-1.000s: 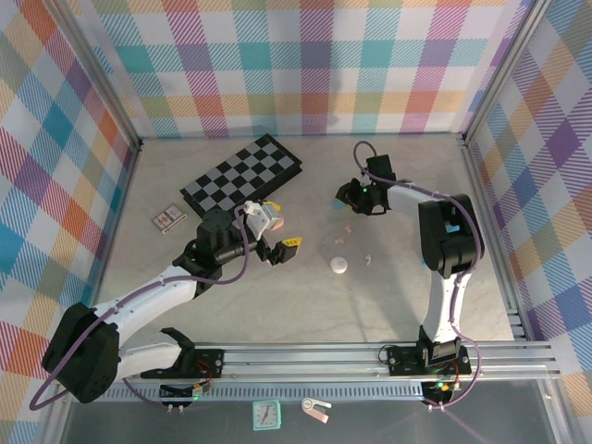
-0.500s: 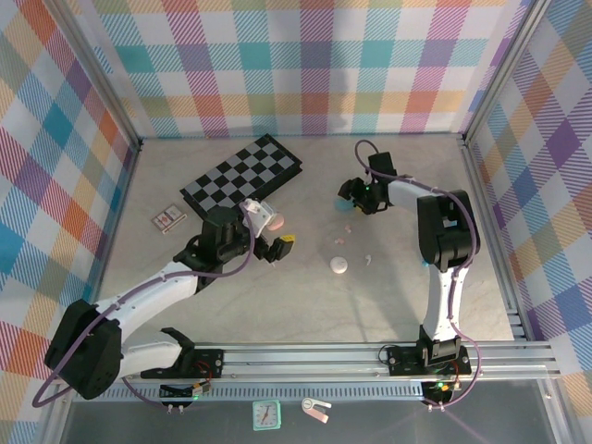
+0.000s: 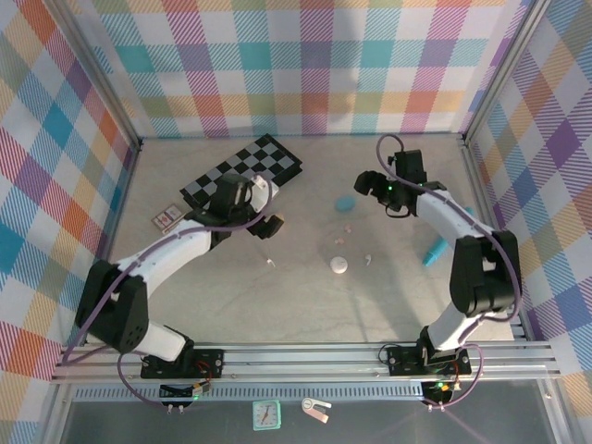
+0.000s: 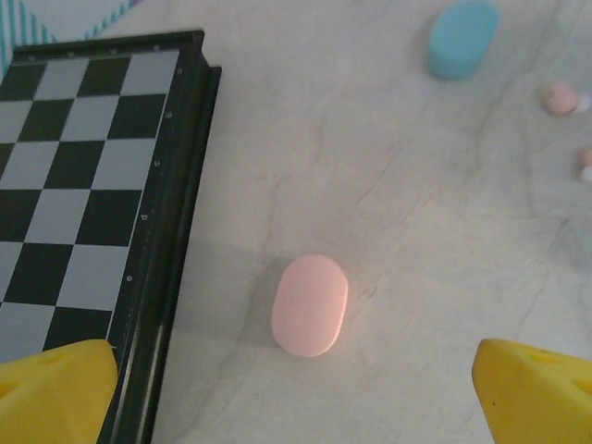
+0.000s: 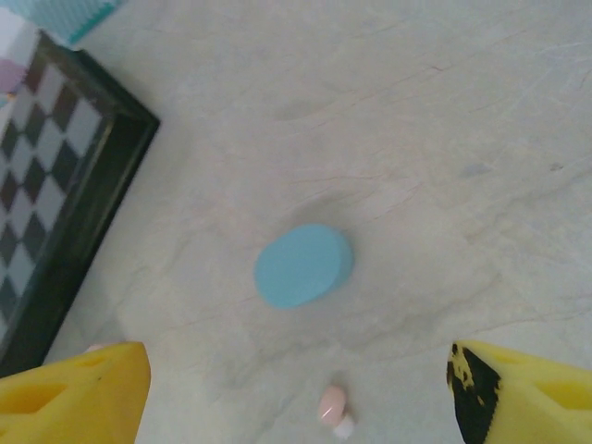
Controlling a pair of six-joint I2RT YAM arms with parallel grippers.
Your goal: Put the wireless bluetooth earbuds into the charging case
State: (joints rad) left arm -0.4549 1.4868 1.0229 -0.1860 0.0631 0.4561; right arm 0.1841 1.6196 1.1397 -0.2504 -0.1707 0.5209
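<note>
Since nothing is yet seated, the whole job remains

As far as can be judged, nothing has been seated: a small pink plastic earbud with a white tip [image 5: 331, 407] is seen lying loose on the pale marbled tabletop [image 5: 462, 139], near the teal pebble-shaped charging case [image 5: 304, 265] but apart from it. A second pink bud [image 3: 340, 240] and a tiny white bud [image 3: 367, 259] are scattered near the white pebble-shaped case [image 3: 339, 265]. The pink pebble-shaped case [image 4: 310, 305] is set just beside the black-and-grey chequered game board [image 4: 83, 185]. The teal and pink cases appear closed. The right gripper [image 5: 298, 393] is held spread wide above the teal case and the bud, grasping nothing; the left gripper [image 4: 296, 398] is likewise spread and empty over the pink case. Opening a case, picking up each bud and seating it are judged to remain.
</note>
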